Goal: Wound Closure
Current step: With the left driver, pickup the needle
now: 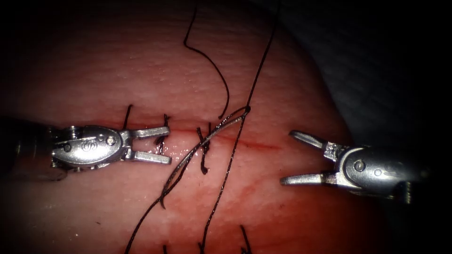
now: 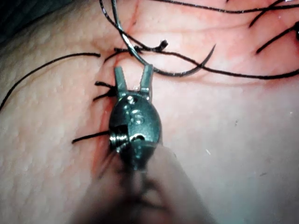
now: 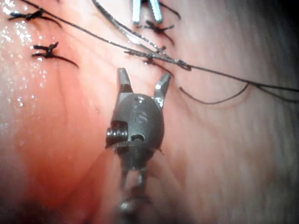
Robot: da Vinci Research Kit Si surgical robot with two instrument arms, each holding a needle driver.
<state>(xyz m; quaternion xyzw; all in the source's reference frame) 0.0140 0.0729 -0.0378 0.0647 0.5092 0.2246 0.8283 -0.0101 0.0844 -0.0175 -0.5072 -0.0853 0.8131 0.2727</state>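
Two needle drivers work over one piece of tissue (image 1: 117,70), which carries one horizontal cut (image 1: 254,143) and one curved needle (image 1: 197,146). Three tied stitches cross the cut in the endoscope view: one under the left tool's wrist (image 1: 127,116), one between its jaws (image 1: 162,136), and one further right at the needle (image 1: 203,150).

The left tool (image 1: 157,145) comes in from the left along the cut line. Its jaws stand moderately apart, the upper one right along the cut and the lower one below it, and they hold nothing; the second stitch's knot sits in the gap between them. In the left wrist view the same tool (image 2: 133,77) shows parted jaws just short of the needle (image 2: 187,72), not touching it.

The needle lies free on the tissue between the two tools, slanting across the cut from its tip at lower left to its thread end at upper right. Whether any part of it sits in the tissue cannot be told. The thread (image 1: 261,61) leaves that upper end toward the top edge; another strand runs down past the cut, and a loose end curls nearby.

The right tool (image 1: 292,157) sits right of the cut's end, jaws wide apart and empty; in the right wrist view (image 3: 142,79) they gape just short of the thread (image 3: 224,73).
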